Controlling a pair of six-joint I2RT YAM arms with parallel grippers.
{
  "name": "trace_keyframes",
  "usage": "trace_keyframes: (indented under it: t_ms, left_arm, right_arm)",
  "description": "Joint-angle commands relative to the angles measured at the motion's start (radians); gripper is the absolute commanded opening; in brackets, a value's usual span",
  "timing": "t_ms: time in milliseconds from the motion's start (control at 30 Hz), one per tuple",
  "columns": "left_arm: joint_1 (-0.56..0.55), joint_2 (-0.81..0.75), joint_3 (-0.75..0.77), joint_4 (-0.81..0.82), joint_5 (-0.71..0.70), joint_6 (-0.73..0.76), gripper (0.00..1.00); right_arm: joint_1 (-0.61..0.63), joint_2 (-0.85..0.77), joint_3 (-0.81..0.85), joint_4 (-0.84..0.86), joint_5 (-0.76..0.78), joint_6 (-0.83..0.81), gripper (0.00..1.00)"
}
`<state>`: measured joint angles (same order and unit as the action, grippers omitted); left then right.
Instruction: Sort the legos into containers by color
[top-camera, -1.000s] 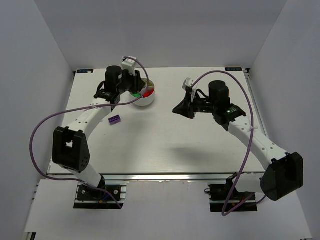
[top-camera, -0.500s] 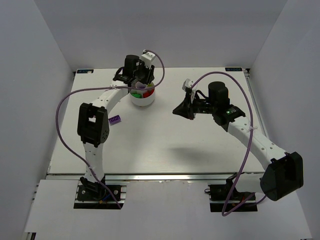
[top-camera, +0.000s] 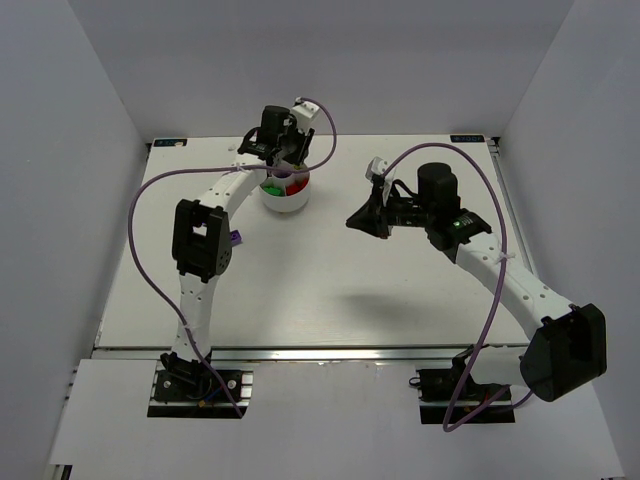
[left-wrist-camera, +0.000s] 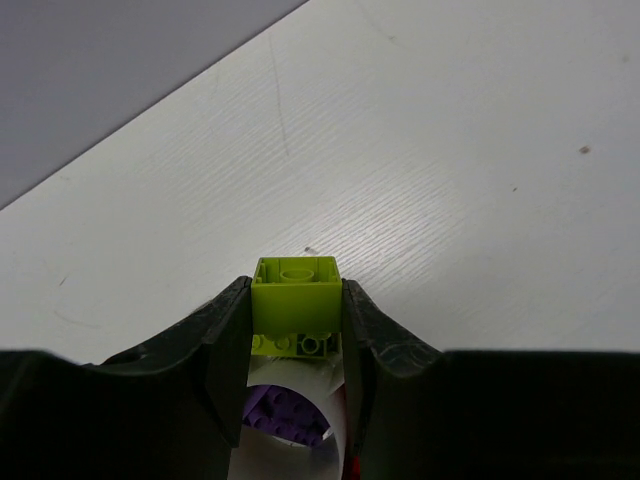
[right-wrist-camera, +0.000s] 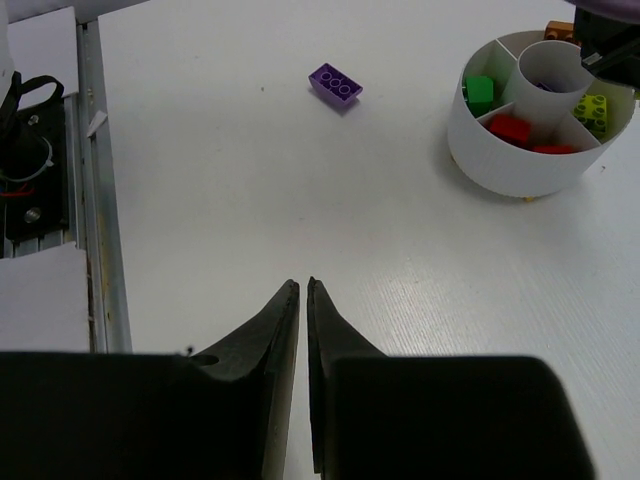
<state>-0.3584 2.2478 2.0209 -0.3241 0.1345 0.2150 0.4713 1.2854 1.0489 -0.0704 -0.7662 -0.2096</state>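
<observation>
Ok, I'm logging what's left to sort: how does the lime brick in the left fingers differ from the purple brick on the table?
The lime brick is pinched between the left gripper's fingers; the purple brick lies loose on the table. The lime brick hangs over the white dish; the purple brick sits apart from it. Both are unsorted.

A white, wood-grained bench (top-camera: 330, 280) stood inside a booth of plain grey walls (top-camera: 70, 130), pictured from above. An aluminium rail (top-camera: 340, 352) ran along the bench's near edge, with a white panel (top-camera: 330, 420) just in front of it. Small labels (top-camera: 168, 142) sat at the two far corners. Close up, faint scratches (left-wrist-camera: 280, 110) and a dark speck (left-wrist-camera: 584, 150) marked the surface.
</observation>
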Motion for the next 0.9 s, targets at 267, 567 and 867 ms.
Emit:
trace_keyframes:
  t_ms: [267,567,867]
  left_arm:
    - [-0.005,0.018,0.073,-0.108,-0.088,0.053,0.04]
    - [-0.005,0.032,0.084,-0.128,-0.118,0.049,0.46]
    - [-0.005,0.009,0.087,-0.135,-0.110,0.029,0.52]
  right_arm:
    - [-0.005,0.005,-0.003,0.044,-0.012,0.003,0.14]
    - [-0.013,0.005,-0.003,0.046,-0.015,0.004,0.14]
    - [-0.025,0.008,-0.003,0.044,-0.022,0.010,0.15]
